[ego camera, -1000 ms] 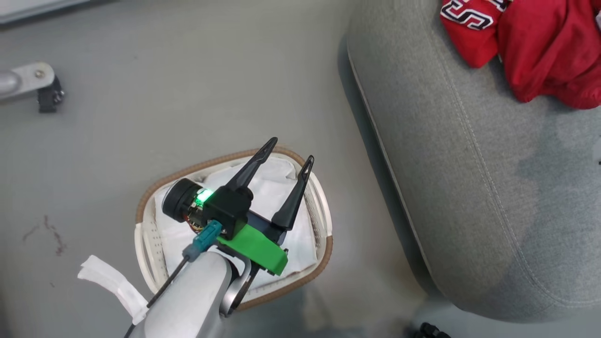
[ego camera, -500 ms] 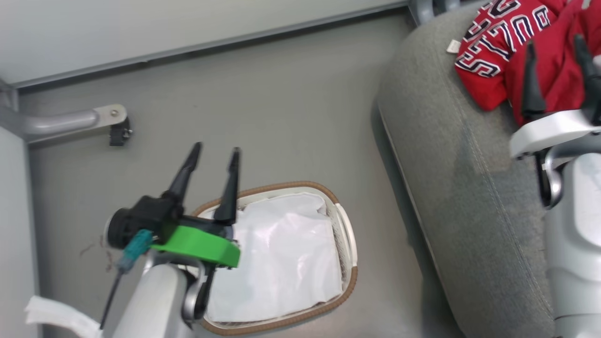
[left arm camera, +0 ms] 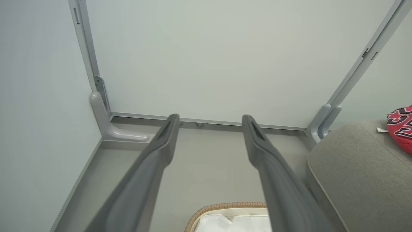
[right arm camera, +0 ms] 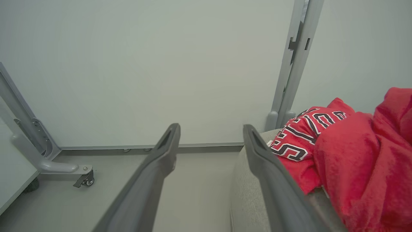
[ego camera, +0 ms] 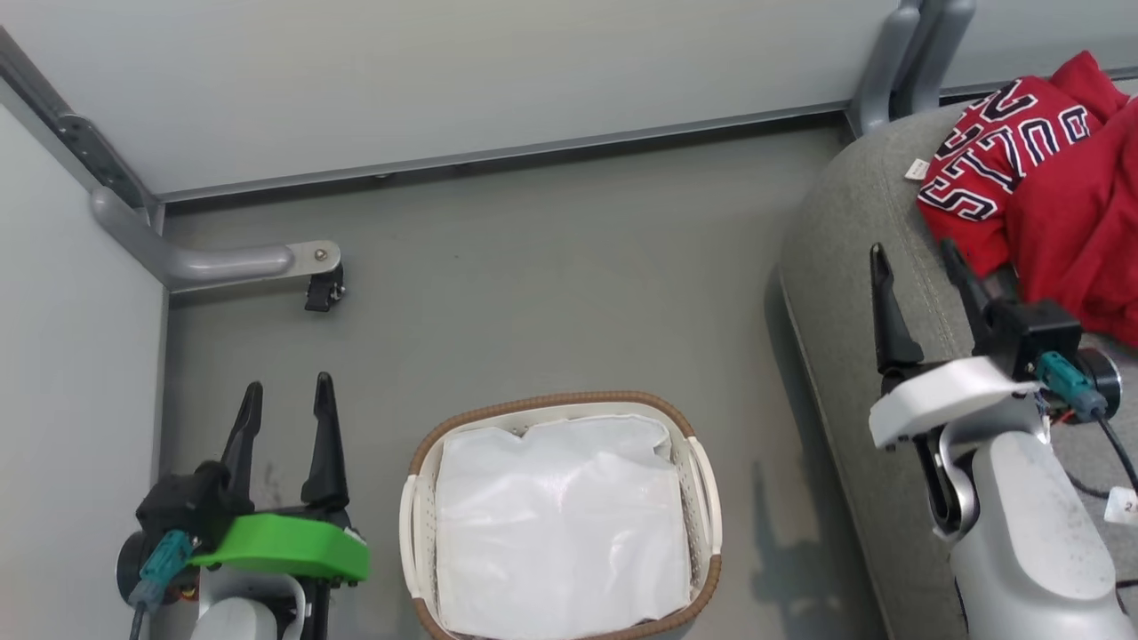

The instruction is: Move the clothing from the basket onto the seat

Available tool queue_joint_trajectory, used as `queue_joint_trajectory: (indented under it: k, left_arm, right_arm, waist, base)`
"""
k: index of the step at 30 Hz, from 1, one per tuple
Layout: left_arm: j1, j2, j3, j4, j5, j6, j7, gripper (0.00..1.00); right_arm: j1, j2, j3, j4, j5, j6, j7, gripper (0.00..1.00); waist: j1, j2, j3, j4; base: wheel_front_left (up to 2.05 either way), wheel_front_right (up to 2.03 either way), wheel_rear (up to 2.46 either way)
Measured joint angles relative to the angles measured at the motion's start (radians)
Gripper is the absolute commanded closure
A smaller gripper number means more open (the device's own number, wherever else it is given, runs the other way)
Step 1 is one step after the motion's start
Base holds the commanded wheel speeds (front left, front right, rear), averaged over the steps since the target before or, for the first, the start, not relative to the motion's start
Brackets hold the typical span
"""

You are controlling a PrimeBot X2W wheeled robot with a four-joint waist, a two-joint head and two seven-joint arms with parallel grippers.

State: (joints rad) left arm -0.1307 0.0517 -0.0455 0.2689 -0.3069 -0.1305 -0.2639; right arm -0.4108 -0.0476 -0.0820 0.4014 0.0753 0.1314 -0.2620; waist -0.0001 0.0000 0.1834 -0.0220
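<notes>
At your far left, the left gripper [ego camera: 289, 384] sits high over the grey floor [ego camera: 533, 267], fingers spread wide with nothing between them. Its wrist view confirms the gap: bare floor and pale wall panel [left arm camera: 206, 58] show through. Beyond it, a grey frame leg [ego camera: 222, 263] ends in a small black caster [ego camera: 322, 292]. Just right of that gripper, and apart from it, the basket [ego camera: 705, 480] stands on the floor, with a brown woven rim, white perforated wall and side handles. The rumpled white liner [ego camera: 560, 524] covers its inside. A strip of floor separates the basket from the seat [ego camera: 845, 293], the big grey cushion at right. Your right gripper [ego camera: 914, 249] is over the seat's left part, fingers likewise wide apart and holding nothing, tips toward the wall. The clothing lies on the seat, far right: the jersey [ego camera: 987, 160], block letters up, and the plain red garment [ego camera: 1076, 231] bunched against its right side, touching it. One right fingertip reads close to the jersey's lower edge; you cannot tell whether they touch.
</notes>
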Motion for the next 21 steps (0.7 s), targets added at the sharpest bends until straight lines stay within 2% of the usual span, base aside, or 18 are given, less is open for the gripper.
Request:
queue_joint_trajectory:
  k: [5, 13, 21]
  left_arm:
    - [0.050, -0.001, 0.011, -0.001, -0.014, 0.000, 0.000, 0.00]
    - [0.099, -0.001, -0.017, 0.008, -0.044, 0.000, 0.000, 0.00]
    - [0.100, -0.001, -0.018, 0.012, -0.046, 0.000, 0.000, 0.00]
  right_arm:
    - [0.093, 0.000, 0.021, -0.030, 0.060, 0.000, 0.000, 0.00]
    - [0.202, -0.001, 0.059, -0.067, 0.083, 0.000, 0.000, 0.00]
    - [0.218, -0.001, 0.064, -0.063, 0.096, 0.000, 0.000, 0.00]
  waist:
    - [0.0000, 0.0000, -0.033, 0.022]
    - [0.0000, 0.0000, -0.067, 0.045]
    - [0.0000, 0.0000, -0.076, 0.043]
  base:
    - [0.00, 0.00, 0.00]
    - [0.00, 0.00, 0.00]
    - [0.00, 0.00, 0.00]
